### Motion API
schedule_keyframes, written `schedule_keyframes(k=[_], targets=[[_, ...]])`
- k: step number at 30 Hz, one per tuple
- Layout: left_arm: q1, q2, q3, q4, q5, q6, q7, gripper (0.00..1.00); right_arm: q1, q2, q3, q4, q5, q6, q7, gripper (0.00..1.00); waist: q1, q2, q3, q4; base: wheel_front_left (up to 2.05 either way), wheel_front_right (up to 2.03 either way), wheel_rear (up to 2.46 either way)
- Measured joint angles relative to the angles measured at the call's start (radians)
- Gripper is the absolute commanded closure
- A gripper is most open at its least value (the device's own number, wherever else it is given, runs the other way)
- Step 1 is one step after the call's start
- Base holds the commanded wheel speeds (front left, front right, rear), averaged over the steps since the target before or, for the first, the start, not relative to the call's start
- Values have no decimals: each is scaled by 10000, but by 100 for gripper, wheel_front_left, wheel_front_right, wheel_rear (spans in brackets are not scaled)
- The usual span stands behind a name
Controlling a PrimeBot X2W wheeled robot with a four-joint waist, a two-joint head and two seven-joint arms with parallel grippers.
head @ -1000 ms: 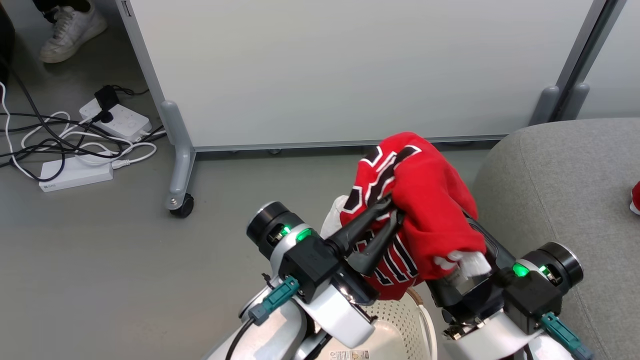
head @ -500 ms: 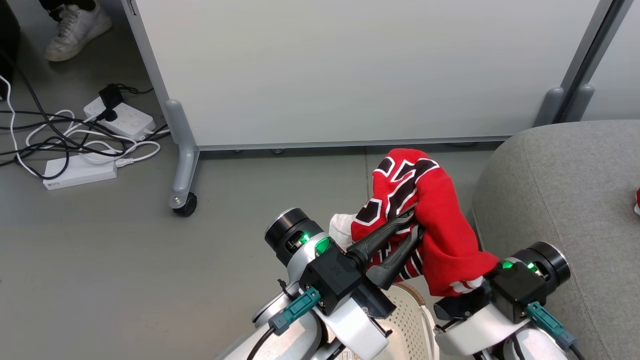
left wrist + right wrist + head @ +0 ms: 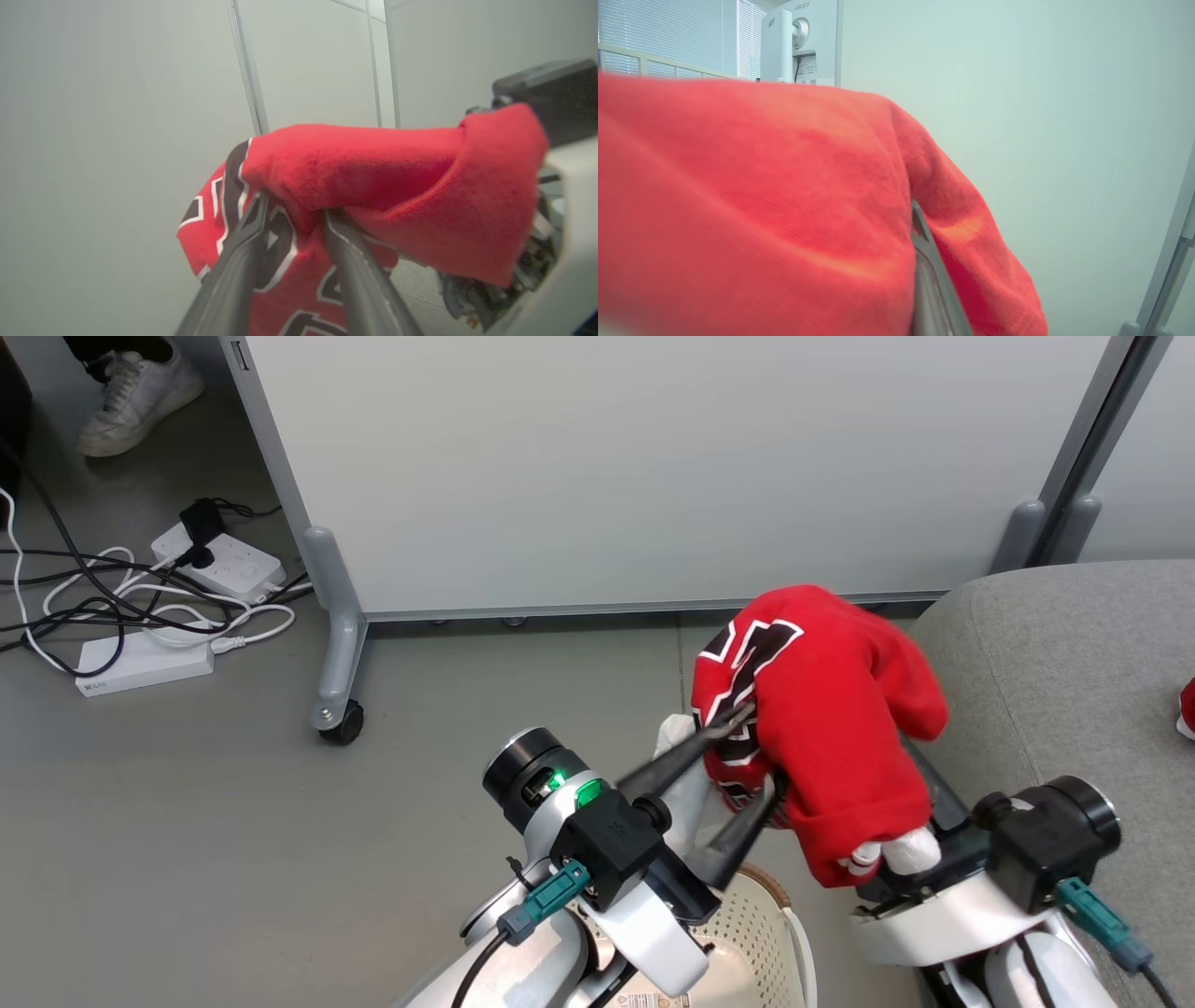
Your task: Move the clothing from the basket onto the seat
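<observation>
Carry jersey (image 3: 831,709), pinched aloft near basket (image 3: 756,915) by pressed-together right pincer (image 3: 917,224) with left pincer (image 3: 758,751) spread at its left flank, rightward onto seat (image 3: 1074,663) lying just beside right arm (image 3: 943,915).

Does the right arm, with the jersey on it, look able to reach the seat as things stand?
Probably yes: the seat lies beside the right gripper with nothing between, the jersey is draped over that gripper, and the jaws of the left gripper stand apart.
</observation>
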Motion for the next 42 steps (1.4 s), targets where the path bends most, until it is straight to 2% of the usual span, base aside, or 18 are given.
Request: schedule_keyframes(k=[5, 12, 19, 27, 42], targets=[[140, 4, 130, 640, 111, -69, 0, 0, 187, 4, -825, 12, 33, 0, 2, 100, 0, 0, 16, 6, 0, 0, 0], [550, 21, 217, 1473, 111, -523, 0, 0, 418, 222, -2527, 105, 405, 0, 0, 100, 0, 0, -7, -28, 0, 0, 0], [1042, 155, 155, 2174, 213, -825, 0, 0, 750, 353, -3478, 483, 761, 0, 0, 100, 0, 0, -33, -138, 0, 0, 0], [1784, 268, 324, 2535, 328, -894, 0, 0, 1157, 412, -3473, 1271, 953, 0, 2, 100, 0, 0, -14, -333, 0, 0, 0], [2077, 244, 483, 2447, 299, -909, 0, 0, 1151, 407, -3310, 1377, 905, 0, 2, 100, 0, 0, 91, -599, 0, 0, 0]])
